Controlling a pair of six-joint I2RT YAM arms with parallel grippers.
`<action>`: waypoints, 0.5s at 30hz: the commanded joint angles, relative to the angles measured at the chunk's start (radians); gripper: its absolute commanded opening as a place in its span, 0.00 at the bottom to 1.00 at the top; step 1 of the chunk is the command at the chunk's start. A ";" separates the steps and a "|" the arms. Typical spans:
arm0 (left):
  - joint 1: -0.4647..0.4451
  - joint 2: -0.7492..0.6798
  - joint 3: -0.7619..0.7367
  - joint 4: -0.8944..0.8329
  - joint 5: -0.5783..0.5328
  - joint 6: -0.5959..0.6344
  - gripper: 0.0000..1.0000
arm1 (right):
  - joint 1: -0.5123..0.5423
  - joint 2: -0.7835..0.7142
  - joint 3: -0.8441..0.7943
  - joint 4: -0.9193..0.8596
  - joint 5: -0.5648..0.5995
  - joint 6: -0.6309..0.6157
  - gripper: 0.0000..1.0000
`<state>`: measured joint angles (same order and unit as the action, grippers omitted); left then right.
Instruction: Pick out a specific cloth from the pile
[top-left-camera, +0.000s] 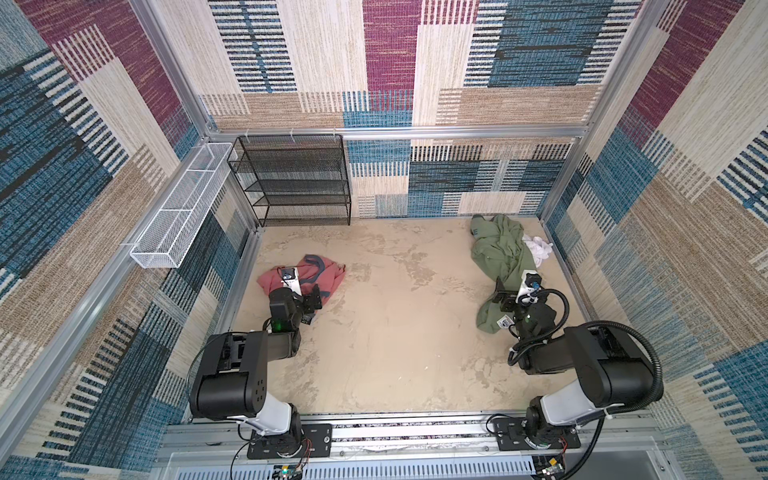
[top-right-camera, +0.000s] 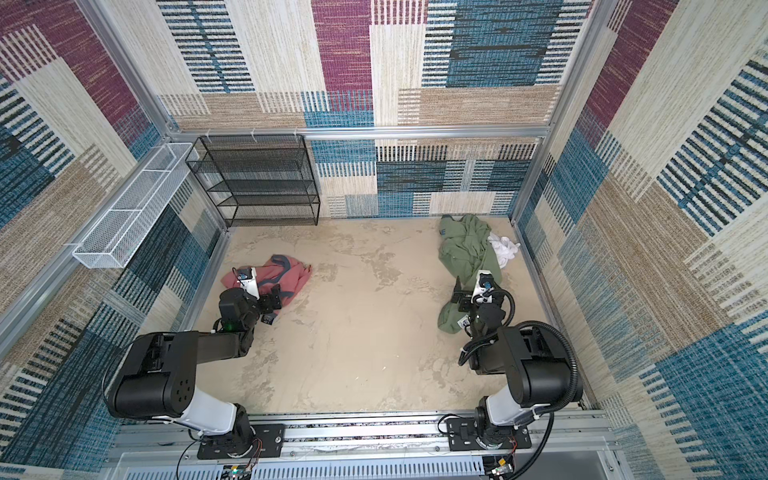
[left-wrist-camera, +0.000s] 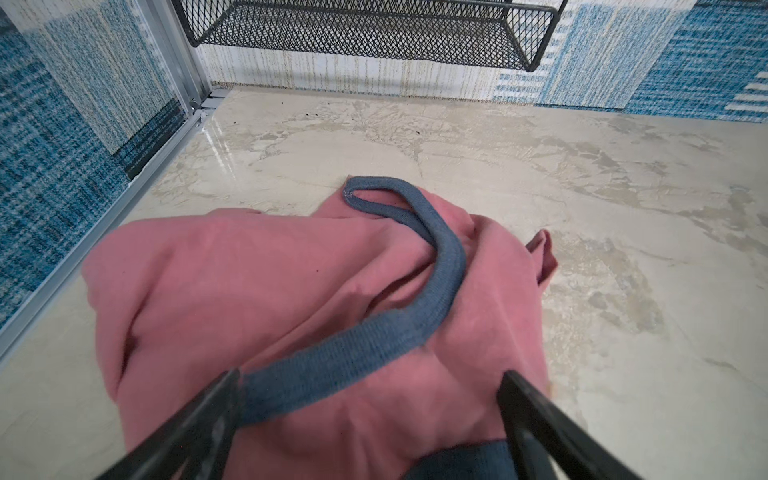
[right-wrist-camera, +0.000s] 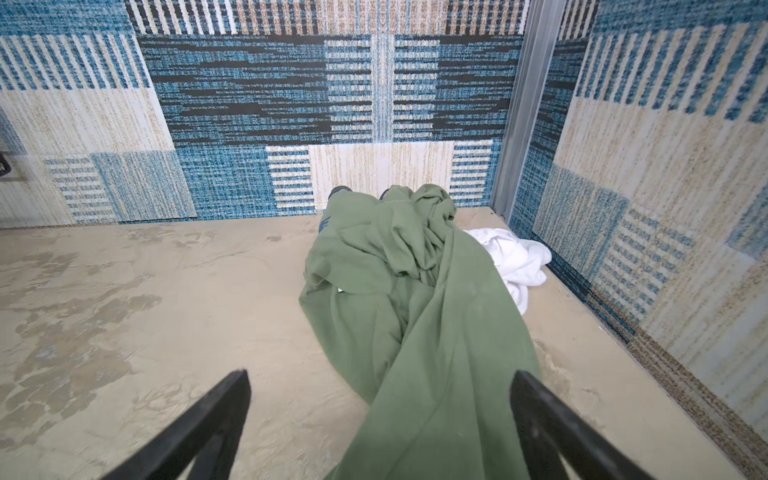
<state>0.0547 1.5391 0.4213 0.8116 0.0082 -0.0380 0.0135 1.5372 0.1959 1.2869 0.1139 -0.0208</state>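
Observation:
The cloth (top-left-camera: 328, 276) (top-right-camera: 296, 274), faded red with blue-grey trim bands (left-wrist-camera: 415, 332), lies crumpled on the left of the table, apart from the pile. My left gripper (top-left-camera: 311, 298) (top-right-camera: 272, 301) (left-wrist-camera: 370, 374) is open just over its near edge, and the fingers straddle red fabric without pinching it. The pile (top-left-camera: 498, 253) (top-right-camera: 465, 249) at the back right is an olive green garment (right-wrist-camera: 415, 299) with a white cloth (top-left-camera: 540, 249) (right-wrist-camera: 519, 257) beside it. My right gripper (top-left-camera: 505, 297) (top-right-camera: 461, 297) (right-wrist-camera: 380, 374) hovers open over the green garment's near end.
A black mesh rack (top-left-camera: 295, 178) (left-wrist-camera: 374, 33) stands against the back wall on the left. A white wire basket (top-left-camera: 178, 216) hangs on the left wall. Carpeted walls and an aluminium frame (left-wrist-camera: 104, 216) enclose the beige table (top-left-camera: 395, 311).

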 joint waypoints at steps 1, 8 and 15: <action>0.000 0.000 0.004 0.005 0.017 0.020 0.98 | 0.001 -0.002 0.001 0.021 -0.009 0.016 1.00; -0.001 0.001 0.005 0.006 0.015 0.020 0.98 | 0.000 -0.003 0.004 0.019 -0.008 0.015 1.00; -0.003 0.001 0.005 0.006 0.010 0.020 0.99 | 0.001 -0.003 0.002 0.019 -0.009 0.016 1.00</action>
<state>0.0521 1.5391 0.4213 0.8108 0.0082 -0.0380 0.0135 1.5368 0.1959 1.2854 0.1123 -0.0113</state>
